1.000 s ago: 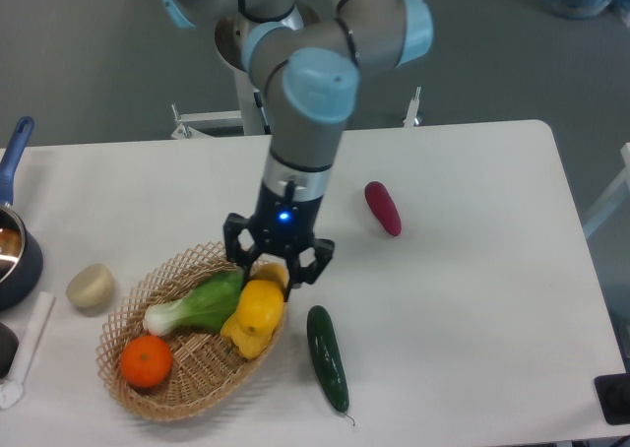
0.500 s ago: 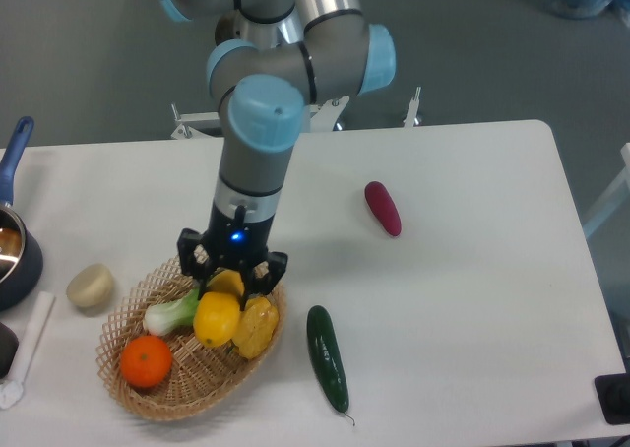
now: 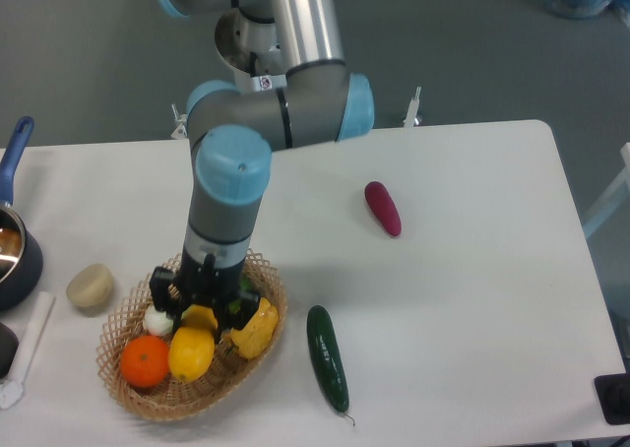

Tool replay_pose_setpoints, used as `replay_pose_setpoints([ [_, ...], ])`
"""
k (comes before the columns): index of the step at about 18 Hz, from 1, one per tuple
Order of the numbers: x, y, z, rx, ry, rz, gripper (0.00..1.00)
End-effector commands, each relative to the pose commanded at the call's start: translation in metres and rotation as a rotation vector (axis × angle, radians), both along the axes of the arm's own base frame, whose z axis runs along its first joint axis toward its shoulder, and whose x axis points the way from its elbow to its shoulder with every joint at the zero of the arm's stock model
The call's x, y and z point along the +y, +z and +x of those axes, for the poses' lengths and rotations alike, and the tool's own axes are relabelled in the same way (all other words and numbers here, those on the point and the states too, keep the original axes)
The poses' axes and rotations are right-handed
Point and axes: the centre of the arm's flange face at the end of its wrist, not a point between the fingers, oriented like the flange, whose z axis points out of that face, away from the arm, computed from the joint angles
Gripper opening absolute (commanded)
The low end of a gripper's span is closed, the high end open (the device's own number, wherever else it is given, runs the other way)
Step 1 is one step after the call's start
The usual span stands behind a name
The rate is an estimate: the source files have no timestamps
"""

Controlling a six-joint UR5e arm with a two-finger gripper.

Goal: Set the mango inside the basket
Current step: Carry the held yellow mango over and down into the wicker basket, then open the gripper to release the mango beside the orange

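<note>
The mango (image 3: 192,352) is a smooth yellow-orange oval seen against the tan wicker basket (image 3: 148,405) at the front left of the table. My gripper (image 3: 201,313) points down at a slant over the basket and is shut on the mango's upper end. The mango shows between a round orange fruit (image 3: 145,360) on its left and a lumpy yellow bell pepper (image 3: 254,329) on its right. I cannot tell whether the mango touches the basket floor. The gripper hides most of a green leafy vegetable (image 3: 157,321), of which only the white stem end and a bit of green show.
A dark green cucumber (image 3: 328,356) lies just right of the basket. A purple-red vegetable (image 3: 383,208) lies mid-table. A beige lump (image 3: 91,285) sits left of the basket, and a dark pot (image 3: 15,255) is at the left edge.
My gripper has carried the mango left and down, from above the basket's right rim to the part of the basket near the orange fruit. The leafy vegetable is now mostly hidden.
</note>
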Motion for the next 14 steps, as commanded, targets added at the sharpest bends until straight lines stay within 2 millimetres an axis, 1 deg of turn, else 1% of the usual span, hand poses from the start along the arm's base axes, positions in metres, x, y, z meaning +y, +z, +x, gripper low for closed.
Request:
replay_pose_setpoints([
  [3,0.002,-0.007,0.001,-0.004,-0.006,-0.007,0.38],
  [4,0.004,-0.012,0.003,-0.008,-0.012,-0.013,0.39],
  [7,0.006,-0.024,0.003,-0.016,-0.016,-0.029,0.46],
  [11,0.009,-0.027,0.001,-0.016,-0.019,-0.03,0.51],
  [12,0.01,-0.029,0.001,-0.017,-0.02,-0.032,0.57],
  [14,0.01,-0.033,0.0,-0.02,-0.02,-0.036,0.61],
])
